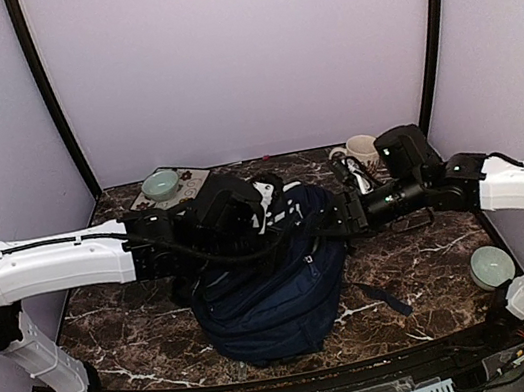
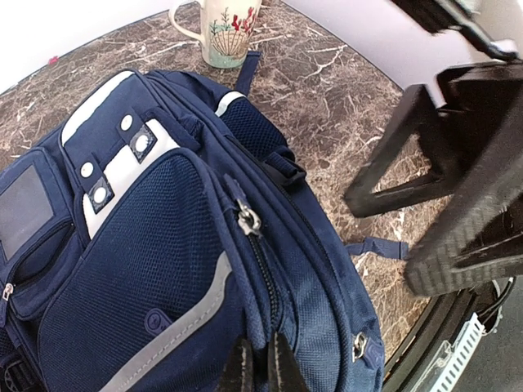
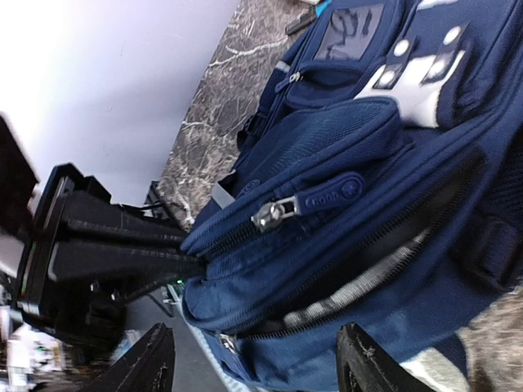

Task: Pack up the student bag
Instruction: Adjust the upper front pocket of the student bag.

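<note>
My left gripper is closed, its fingertips pressed together on a fold of navy fabric right beside a zipper track. I read that as a pinch on the student bag, holding the front panel taut. My right gripper has its jaws spread wide with nothing gripped. Its fingers frame the bag's lower edge, and I cannot tell whether they brush it.

From those open fingers the silver zipper pull lies straight ahead, close to the middle of the jaw gap, with its blue tab trailing toward the bag's white patches. The track slants across my right wrist view, running roughly along the line from one fingertip to the other. Closing as I stand would likely squeeze the tab end to end, so I judge the wrist needs a roll before I go in.

The right arm is the free one and the nearer to that pull; the left is occupied at the opposite end of the same seam. The bag lies slumped mid-way across the marble table, between both arms, with a mug standing clear beyond it.
</note>
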